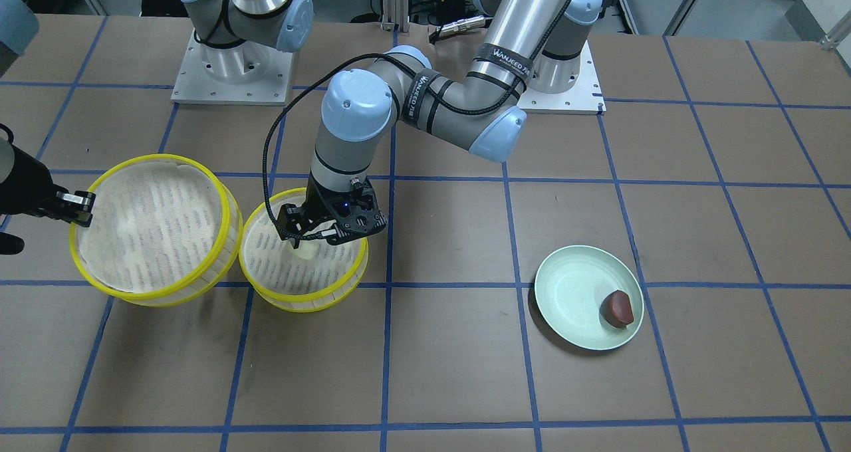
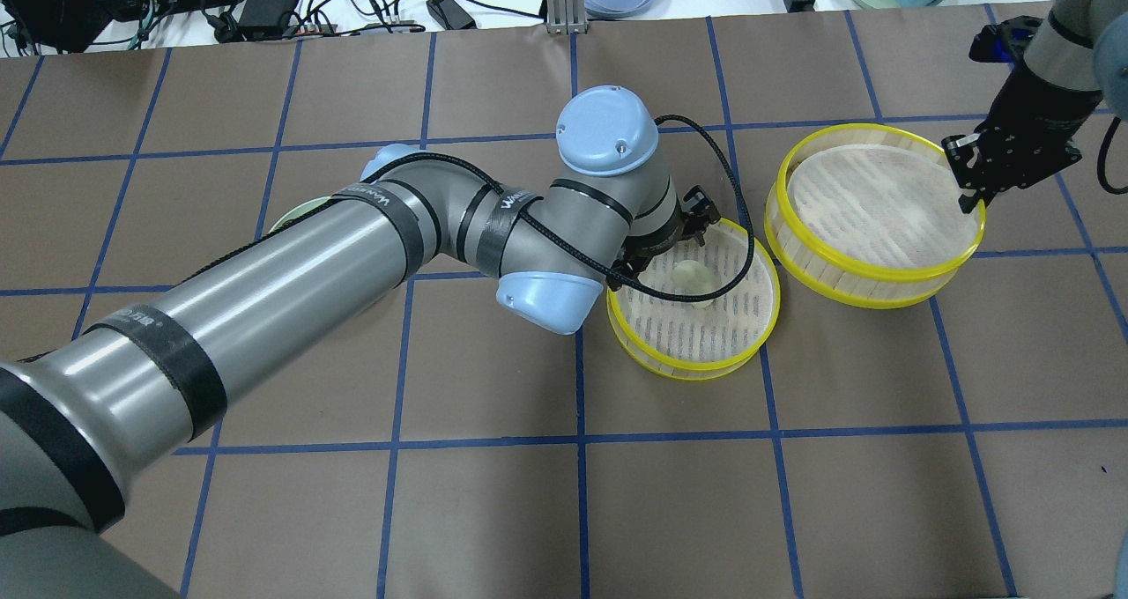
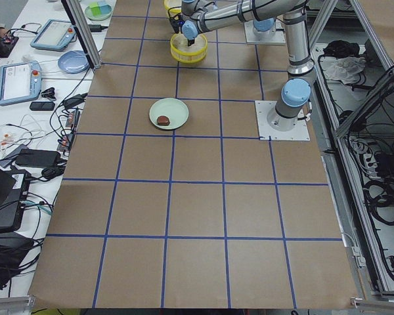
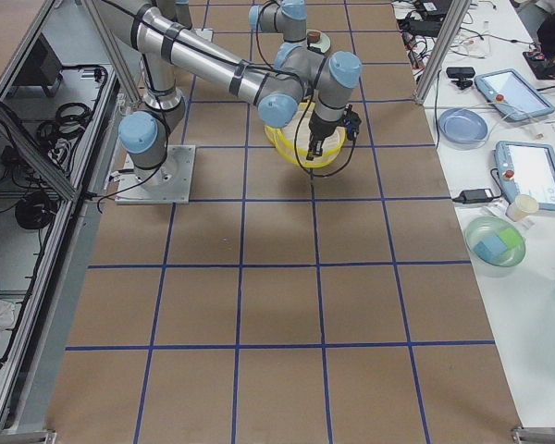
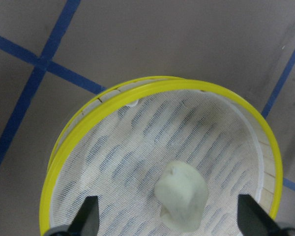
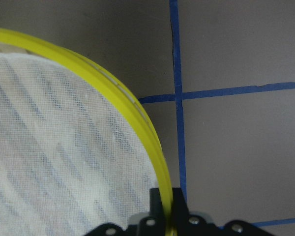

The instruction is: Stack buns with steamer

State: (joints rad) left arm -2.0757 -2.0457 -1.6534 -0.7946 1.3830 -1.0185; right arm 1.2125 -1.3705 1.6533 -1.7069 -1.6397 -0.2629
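The cream-white bun [image 1: 306,251] lies on the white base of the middle steamer basket [image 1: 302,302]. My left gripper [image 1: 307,242] hovers just above it, open, with a fingertip on each side of the bun [image 5: 181,196]; neither touches it. My right gripper [image 1: 83,209] is shut on the yellow rim of the second steamer basket [image 1: 166,296], which holds nothing and is held up in the air beside the first. The rim [image 6: 113,93] runs between its fingers. The dark reddish-brown bun [image 1: 617,308] lies on the pale green plate [image 1: 572,286].
The two baskets [image 2: 687,370] [image 2: 881,286] nearly touch in the overhead view. My left arm spans the table's middle and hides most of the plate in the overhead view. Cables, tablets and bowls lie on the bench beyond the table's far edge.
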